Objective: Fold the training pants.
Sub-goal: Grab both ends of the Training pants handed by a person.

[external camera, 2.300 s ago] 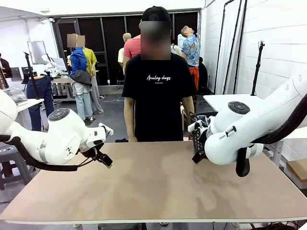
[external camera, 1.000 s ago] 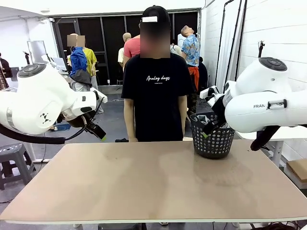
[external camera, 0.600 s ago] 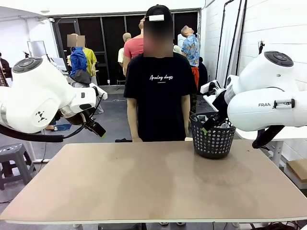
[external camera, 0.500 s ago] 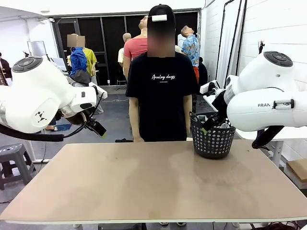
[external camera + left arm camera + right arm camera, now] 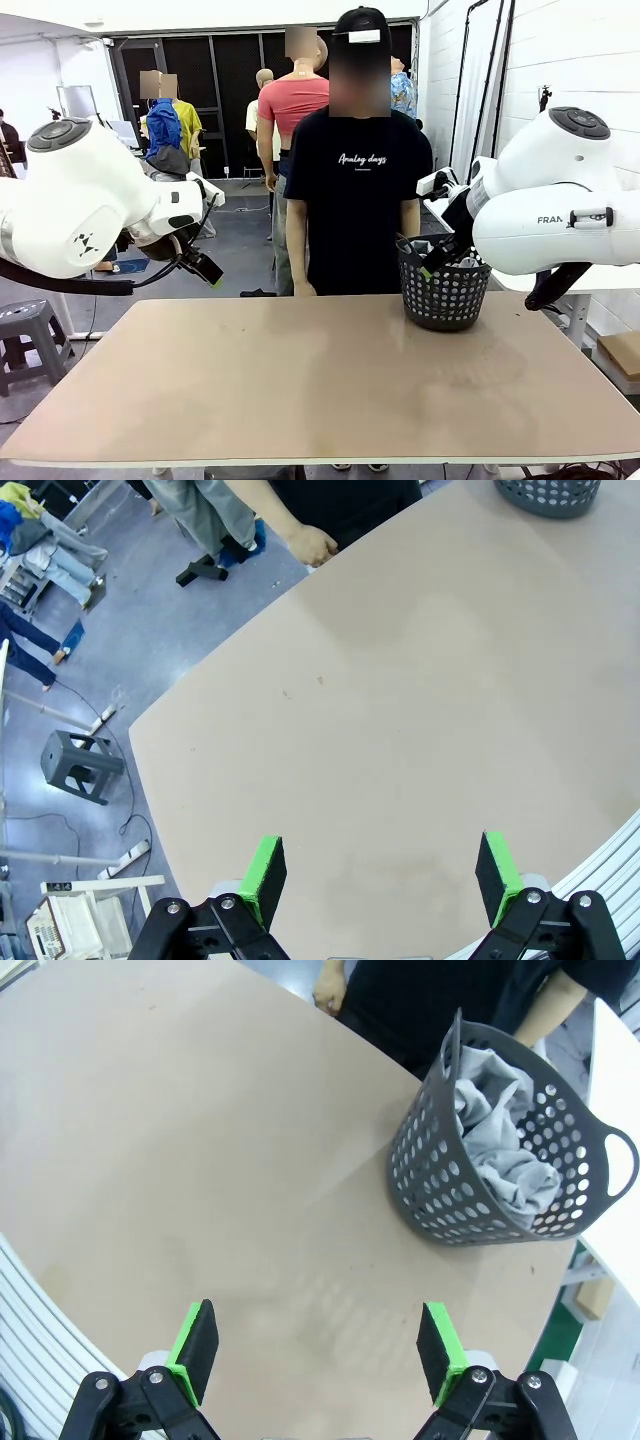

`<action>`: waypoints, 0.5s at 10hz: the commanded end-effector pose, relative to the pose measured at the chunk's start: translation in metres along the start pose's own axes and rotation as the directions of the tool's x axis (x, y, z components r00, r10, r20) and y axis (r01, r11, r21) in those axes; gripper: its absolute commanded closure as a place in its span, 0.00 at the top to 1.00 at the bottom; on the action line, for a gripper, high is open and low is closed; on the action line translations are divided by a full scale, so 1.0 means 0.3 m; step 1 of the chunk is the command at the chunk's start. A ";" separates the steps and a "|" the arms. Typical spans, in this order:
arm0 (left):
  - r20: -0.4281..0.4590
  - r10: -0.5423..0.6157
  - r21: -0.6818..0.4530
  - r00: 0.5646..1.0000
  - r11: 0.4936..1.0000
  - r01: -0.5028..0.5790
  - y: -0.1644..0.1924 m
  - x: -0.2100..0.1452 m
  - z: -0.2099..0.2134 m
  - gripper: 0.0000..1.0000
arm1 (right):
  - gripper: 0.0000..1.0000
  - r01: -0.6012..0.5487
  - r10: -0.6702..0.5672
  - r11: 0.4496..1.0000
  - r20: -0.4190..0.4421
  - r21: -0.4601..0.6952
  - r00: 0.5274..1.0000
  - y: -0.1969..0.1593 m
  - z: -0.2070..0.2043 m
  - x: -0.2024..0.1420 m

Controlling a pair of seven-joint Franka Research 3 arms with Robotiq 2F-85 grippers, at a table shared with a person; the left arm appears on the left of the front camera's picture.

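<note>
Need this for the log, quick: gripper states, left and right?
Left gripper: open, holding nothing.
Right gripper: open, holding nothing.

The person (image 5: 360, 200) has sidestepped (rightward) toward the basket (image 5: 445, 300).

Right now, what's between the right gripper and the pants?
In the right wrist view, bare table lies ahead of the right gripper, then the basket wall. The pants sit bunched inside the basket.

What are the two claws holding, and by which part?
Nothing: the left gripper and the right gripper are open; the training pants lie in the basket.
</note>
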State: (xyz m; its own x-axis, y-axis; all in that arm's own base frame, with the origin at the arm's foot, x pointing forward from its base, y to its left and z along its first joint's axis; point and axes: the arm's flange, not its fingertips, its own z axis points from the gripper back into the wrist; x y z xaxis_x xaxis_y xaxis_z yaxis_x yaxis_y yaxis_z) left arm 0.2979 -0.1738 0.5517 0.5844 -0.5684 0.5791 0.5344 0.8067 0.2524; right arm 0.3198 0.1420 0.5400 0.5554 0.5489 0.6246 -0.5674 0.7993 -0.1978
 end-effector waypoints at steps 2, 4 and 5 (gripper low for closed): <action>-0.001 -0.021 -0.006 1.000 1.000 0.021 0.011 -0.002 -0.003 1.00 | 1.00 0.001 -0.001 1.000 0.000 0.002 1.000 -0.004 0.000 -0.001; -0.001 -0.021 -0.006 1.000 1.000 0.021 0.011 -0.002 -0.003 1.00 | 1.00 0.001 -0.001 1.000 0.000 0.002 1.000 -0.004 0.000 -0.001; -0.001 -0.021 -0.006 1.000 1.000 0.021 0.011 -0.002 -0.003 1.00 | 1.00 0.001 -0.001 1.000 0.000 0.002 1.000 -0.004 0.000 -0.001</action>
State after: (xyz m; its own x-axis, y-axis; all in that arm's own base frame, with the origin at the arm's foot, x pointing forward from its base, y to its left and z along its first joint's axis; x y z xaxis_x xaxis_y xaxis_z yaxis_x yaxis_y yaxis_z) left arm 0.2981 -0.1734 0.5518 0.5844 -0.5680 0.5795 0.5354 0.8066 0.2506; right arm 0.3198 0.1420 0.5400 0.5555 0.5489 0.6246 -0.5674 0.7993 -0.1978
